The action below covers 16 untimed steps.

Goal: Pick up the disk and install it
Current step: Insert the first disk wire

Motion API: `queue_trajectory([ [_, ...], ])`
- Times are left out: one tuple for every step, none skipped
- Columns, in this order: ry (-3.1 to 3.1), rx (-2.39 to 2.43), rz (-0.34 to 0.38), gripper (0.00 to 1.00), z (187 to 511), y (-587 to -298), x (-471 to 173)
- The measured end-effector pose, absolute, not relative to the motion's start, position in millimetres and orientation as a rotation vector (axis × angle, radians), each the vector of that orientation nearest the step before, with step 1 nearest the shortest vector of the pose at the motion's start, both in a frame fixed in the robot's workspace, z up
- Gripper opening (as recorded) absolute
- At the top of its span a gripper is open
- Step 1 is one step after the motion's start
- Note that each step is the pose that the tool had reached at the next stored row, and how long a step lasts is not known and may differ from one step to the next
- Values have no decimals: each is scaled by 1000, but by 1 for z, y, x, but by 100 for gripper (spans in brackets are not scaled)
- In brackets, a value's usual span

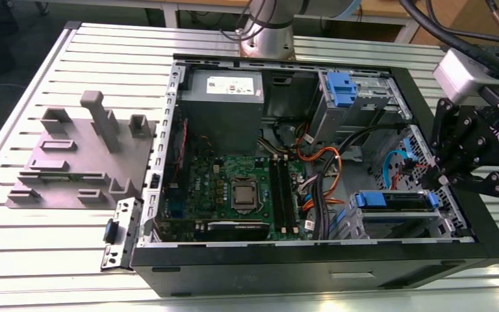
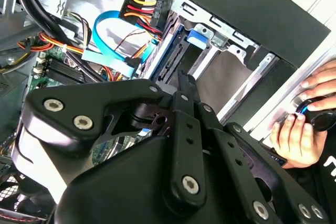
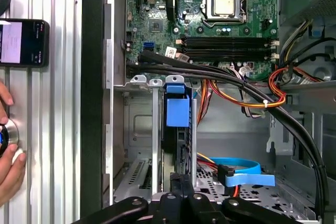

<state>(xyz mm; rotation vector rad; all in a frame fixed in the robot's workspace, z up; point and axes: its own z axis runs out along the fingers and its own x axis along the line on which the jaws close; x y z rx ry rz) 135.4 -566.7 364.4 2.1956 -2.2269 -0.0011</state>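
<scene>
The disk (image 1: 392, 200) sits in the drive bay at the case's corner on the exterior view's right, framed by its blue carrier. In the first wrist view the disk (image 3: 177, 111) stands edge-on in the bay slot with its blue handle toward the motherboard. The second wrist view shows the disk's (image 2: 172, 62) connector edge. My gripper (image 1: 444, 177) hangs just above that bay, by the case's wall. Its fingers are shut together, with nothing seen between them. The tips of the gripper (image 3: 181, 181) point at the disk's near end, and the gripper (image 2: 184, 83) is very close to it.
The open computer case (image 1: 319, 266) holds a motherboard (image 1: 232, 188), a grey power supply (image 1: 223, 88), a second blue carrier (image 1: 340, 88) and loose cables (image 1: 319, 162). A grey fixture (image 1: 76, 156) stands on the exterior view's left. A hand (image 3: 8, 156) and phone (image 3: 23, 43) rest beside the case.
</scene>
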Motion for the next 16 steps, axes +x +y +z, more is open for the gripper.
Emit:
queue_trajectory([
  [-2227, 2196, -1, 11, 364, -567, 135],
  [-2227, 2196, -1, 11, 364, -567, 135],
  [-2227, 2196, -1, 11, 364, -567, 135],
  [-2227, 2196, -1, 11, 364, -566, 135],
  [-2227, 2196, -1, 11, 364, -566, 135],
  [-2227, 2196, -1, 11, 364, -565, 135],
  [-2227, 2196, -1, 11, 364, -564, 135],
  [-2227, 2196, -1, 11, 364, -563, 135],
  [-2227, 2196, -1, 11, 364, -561, 136],
  [-2227, 2196, -1, 11, 364, -559, 136],
  [-2227, 2196, -1, 11, 364, -557, 136],
  [-2227, 2196, -1, 11, 364, -555, 136],
  [-2227, 2196, -1, 11, 364, -552, 136],
  [-2227, 2196, -1, 11, 364, -550, 136],
  [-2226, 2197, -1, 11, 364, -548, 136],
  [-2225, 2197, -1, 11, 364, -547, 136],
])
